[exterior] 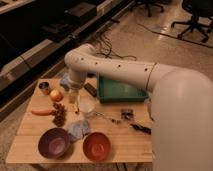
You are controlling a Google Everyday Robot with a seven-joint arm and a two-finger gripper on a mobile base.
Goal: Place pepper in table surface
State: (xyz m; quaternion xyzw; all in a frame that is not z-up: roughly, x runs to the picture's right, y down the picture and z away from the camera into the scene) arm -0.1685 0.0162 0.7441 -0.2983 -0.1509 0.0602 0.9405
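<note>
risk item: gripper, jaws apart and empty, hangs between orange fruit and pale cup; pepper lies on table surface beside dark cluster, so a careless reach may knock neighbours.

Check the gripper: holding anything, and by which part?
Nothing held. The gripper hangs open over the table surface beside the orange fruit; the pepper lies on the tabletop, apart from it.
</note>
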